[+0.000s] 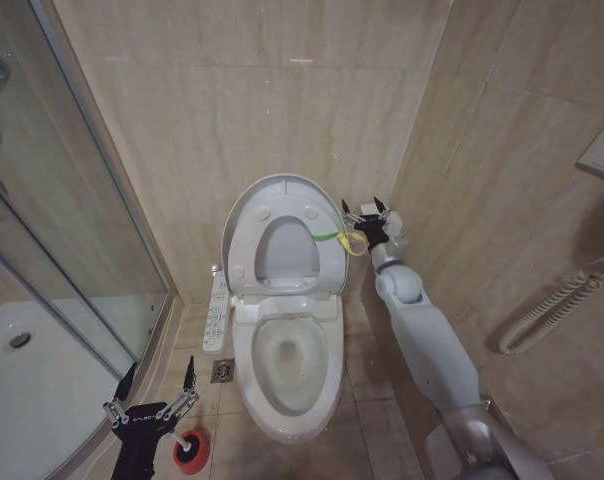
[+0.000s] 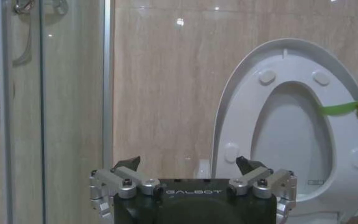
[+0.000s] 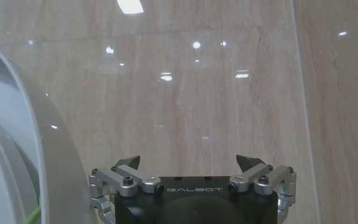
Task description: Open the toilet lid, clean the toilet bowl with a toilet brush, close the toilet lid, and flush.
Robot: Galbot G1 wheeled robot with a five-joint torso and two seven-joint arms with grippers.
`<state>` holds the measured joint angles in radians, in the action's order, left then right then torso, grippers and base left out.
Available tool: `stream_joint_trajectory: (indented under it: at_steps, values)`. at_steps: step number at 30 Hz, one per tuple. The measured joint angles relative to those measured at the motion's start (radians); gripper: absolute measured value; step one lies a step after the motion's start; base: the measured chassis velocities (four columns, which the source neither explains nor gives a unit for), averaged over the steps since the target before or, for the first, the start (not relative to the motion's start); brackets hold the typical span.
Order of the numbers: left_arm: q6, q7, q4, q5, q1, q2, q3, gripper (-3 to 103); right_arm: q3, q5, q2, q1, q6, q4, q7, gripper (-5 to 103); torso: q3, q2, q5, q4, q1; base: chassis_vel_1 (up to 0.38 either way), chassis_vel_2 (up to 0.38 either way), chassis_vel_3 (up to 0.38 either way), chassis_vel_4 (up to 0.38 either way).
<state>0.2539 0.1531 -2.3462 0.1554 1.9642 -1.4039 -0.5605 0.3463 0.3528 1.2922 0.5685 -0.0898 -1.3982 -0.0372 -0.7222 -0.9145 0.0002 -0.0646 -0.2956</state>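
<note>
From above, the toilet lid [image 1: 282, 215] stands raised, the right gripper [image 1: 366, 211] spread wide, empty, beside its edge, the left gripper [image 1: 154, 385] wide over the floor.

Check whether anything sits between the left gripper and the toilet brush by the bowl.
Nothing visible does. The open left gripper hovers just beside the thin white-handled toilet brush standing in its small red round cup holder on the tiled floor.
</note>
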Motion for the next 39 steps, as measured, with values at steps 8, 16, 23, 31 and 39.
stream_joint_trajectory:
  at_steps: [8,16,23,31,39]
  values:
    - [0.000,0.000,0.000,0.000,0.000,0.000,0.000,100,0.020,0.049,-0.087,0.170,0.045,-0.223,0.014,100,0.000,0.000,0.0002,0.0028,0.000,0.000,0.000,0.000,0.000]
    - [0.000,0.000,0.000,0.000,0.000,0.000,0.000,100,0.073,0.067,-0.135,0.392,0.133,-0.471,0.147,100,0.000,0.000,0.0000,0.0007,0.000,0.000,0.000,0.000,0.000]
    - [0.000,0.000,0.000,0.000,0.000,0.000,0.000,100,0.084,0.063,-0.132,0.418,0.229,-0.571,0.265,100,0.000,0.000,-0.0003,0.0013,0.000,0.000,0.000,0.000,0.000]
    - [0.000,0.000,0.000,0.000,0.000,0.000,0.000,100,0.084,0.053,-0.142,0.488,0.259,-0.628,0.283,100,0.000,0.000,-0.0002,0.0012,0.000,0.000,0.000,0.000,0.000]
    - [0.000,0.000,0.000,0.000,0.000,0.000,0.000,100,0.134,0.004,-0.121,0.663,0.256,-0.701,0.261,100,0.000,0.000,-0.0001,0.0010,0.000,0.000,0.000,0.000,0.000]
